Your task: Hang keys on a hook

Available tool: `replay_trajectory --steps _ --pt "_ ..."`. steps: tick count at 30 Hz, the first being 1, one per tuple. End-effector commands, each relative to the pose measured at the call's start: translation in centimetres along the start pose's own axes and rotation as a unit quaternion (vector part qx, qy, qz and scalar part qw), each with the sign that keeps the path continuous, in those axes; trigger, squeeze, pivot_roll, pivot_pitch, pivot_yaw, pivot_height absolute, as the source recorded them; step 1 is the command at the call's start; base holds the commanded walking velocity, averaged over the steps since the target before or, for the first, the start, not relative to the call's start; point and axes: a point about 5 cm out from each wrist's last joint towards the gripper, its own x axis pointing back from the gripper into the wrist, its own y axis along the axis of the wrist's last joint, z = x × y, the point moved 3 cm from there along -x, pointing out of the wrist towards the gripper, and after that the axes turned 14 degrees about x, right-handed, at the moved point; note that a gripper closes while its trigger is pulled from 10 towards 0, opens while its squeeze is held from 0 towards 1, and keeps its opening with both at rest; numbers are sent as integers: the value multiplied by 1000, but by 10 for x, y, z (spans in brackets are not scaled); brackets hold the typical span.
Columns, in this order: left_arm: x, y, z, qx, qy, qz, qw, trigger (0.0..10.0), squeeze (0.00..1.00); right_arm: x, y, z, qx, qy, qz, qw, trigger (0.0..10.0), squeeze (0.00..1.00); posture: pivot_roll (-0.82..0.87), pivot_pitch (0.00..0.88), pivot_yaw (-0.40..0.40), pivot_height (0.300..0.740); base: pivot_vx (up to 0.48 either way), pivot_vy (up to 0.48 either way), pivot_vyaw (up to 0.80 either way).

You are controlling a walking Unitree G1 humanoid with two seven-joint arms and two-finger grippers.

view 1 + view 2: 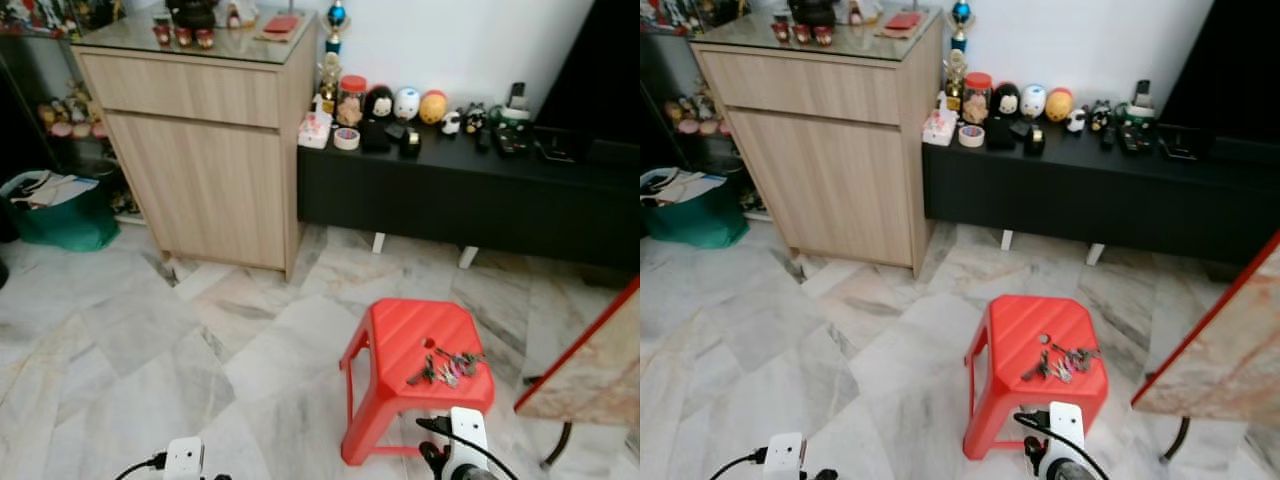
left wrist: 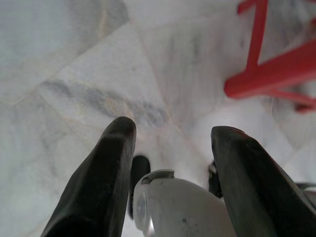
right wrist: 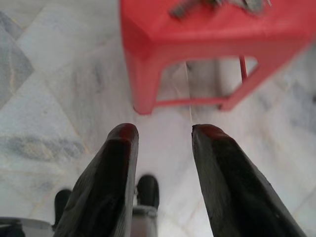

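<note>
Left eye view shows the keys (image 1: 446, 366) lying in a loose bunch on the seat of a red stool (image 1: 400, 340), toward its right half and just beside the small round hole in the seat; nothing has hold of them yet. Both arms hang low over the marble floor (image 1: 120, 330). The right gripper (image 3: 163, 143) points down at the floor just in front of the stool, its 2 black fingers spread apart and holding nothing; the left gripper (image 2: 170, 148) hangs farther to the left, also spread wide and empty. No hook can be made out anywhere in these pictures, so the step in hand looks like the pickup. To do it well, the right arm should probably rise above the seat and come down over the middle of the bunch, closing on the ring or the thickest cluster rather than on 1 stray key, since flat metal on smooth plastic is likely to slide away from a shallow pinch. As for containers, a green bag (image 1: 62, 222) by the wooden cabinet (image 1: 200, 150) holds what seem to be papers, and a red-lidded jar (image 1: 351, 100) on the black low unit (image 1: 450, 195) holds something too small to tell.
</note>
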Motion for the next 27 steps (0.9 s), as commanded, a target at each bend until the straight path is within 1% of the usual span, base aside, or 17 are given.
replay_trajectory --steps 1,14,27 --pt "1 -3 3 5 3 1 1000 10000 0 0 3 -1 -4 -2 -6 1000 10000 0 73 0 -77 740 300 0 0" --pt "1 -3 3 3 5 -2 1000 10000 0 0 4 -1 -2 -1 -5 1000 10000 0 74 0 -77 740 302 0 0" --pt "1 -3 3 -10 6 0 1000 10000 0 -1 4 0 0 0 -5 1000 10000 0 80 0 -78 740 0 0 0"
